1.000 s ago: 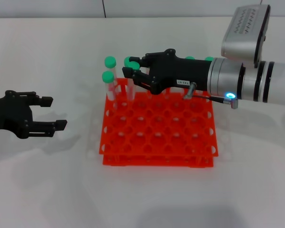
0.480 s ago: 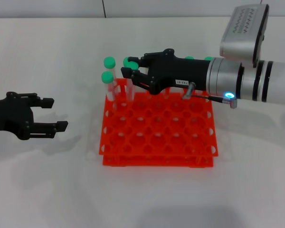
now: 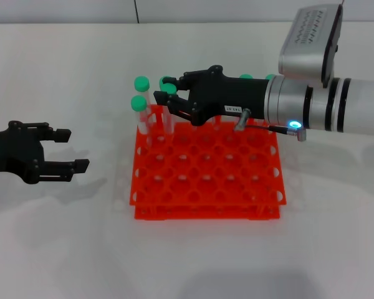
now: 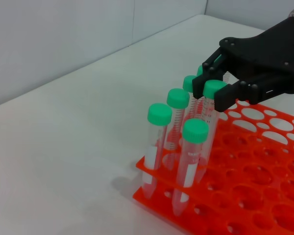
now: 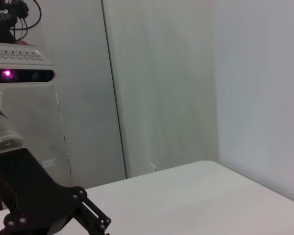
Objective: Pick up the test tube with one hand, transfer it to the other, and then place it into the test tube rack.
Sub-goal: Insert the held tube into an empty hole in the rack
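I've got the right gripper (image 3: 170,101) clamped on the tube (image 4: 211,110), seating it at the rack's (image 3: 207,180) far-left corner; left gripper (image 3: 65,149) open, release remains.

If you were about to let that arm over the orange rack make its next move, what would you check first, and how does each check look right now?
1. Right gripper at the test tube in the test tube rack: ok, its fingers sit at the green cap.
2. Tube seated in a hole: ok, upright at the rack's far left corner.
3. Fingers gripping or released: still gripping.
4. Neighbouring tubes in the way: not ok, they crowd close.
5. Left gripper clear: ok, open and empty, left of the rack.
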`<state>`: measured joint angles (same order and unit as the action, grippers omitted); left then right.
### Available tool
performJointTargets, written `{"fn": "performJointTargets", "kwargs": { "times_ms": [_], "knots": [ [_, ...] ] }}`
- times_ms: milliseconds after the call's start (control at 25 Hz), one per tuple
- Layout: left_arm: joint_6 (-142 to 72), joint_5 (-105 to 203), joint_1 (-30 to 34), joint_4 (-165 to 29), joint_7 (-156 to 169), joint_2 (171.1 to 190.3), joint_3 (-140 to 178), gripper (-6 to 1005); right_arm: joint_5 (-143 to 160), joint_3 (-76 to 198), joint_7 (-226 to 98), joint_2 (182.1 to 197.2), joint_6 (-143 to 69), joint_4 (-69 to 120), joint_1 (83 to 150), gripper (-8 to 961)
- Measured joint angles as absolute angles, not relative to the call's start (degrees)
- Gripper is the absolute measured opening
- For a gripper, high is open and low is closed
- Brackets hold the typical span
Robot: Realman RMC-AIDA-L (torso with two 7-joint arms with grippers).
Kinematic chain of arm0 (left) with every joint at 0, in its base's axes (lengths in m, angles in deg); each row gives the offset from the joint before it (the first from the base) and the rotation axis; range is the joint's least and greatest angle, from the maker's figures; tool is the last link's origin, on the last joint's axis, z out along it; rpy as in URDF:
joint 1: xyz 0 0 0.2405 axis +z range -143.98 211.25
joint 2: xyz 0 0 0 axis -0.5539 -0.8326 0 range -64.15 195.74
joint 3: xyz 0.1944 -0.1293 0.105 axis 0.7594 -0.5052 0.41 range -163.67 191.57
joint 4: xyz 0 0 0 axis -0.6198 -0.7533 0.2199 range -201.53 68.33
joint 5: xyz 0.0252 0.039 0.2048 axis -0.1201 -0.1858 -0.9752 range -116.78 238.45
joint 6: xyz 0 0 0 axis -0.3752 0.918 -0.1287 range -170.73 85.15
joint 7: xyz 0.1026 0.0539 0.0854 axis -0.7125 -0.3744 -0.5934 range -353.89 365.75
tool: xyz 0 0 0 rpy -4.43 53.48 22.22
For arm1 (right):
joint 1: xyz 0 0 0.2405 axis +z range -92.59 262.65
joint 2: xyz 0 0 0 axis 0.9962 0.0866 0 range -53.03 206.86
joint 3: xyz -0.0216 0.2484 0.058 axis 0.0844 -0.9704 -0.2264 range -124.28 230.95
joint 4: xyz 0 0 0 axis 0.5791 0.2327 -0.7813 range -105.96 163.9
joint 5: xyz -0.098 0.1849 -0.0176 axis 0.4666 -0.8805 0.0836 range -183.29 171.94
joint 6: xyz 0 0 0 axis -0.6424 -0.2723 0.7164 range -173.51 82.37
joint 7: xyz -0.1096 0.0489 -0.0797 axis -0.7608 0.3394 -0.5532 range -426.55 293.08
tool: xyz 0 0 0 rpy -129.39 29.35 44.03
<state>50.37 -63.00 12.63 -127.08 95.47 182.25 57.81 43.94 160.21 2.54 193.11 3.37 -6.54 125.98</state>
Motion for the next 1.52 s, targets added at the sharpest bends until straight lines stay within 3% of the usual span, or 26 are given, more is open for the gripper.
{"fn": "performJointTargets", "kwargs": {
  "times_ms": [1520],
  "knots": [
    [49.8, -63.0, 12.6, -126.6, 95.5, 182.25, 58.1, 761, 44.1, 161.0, 2.6, 193.11, 1.8, -6.5, 126.2, 400]
  ]
}}
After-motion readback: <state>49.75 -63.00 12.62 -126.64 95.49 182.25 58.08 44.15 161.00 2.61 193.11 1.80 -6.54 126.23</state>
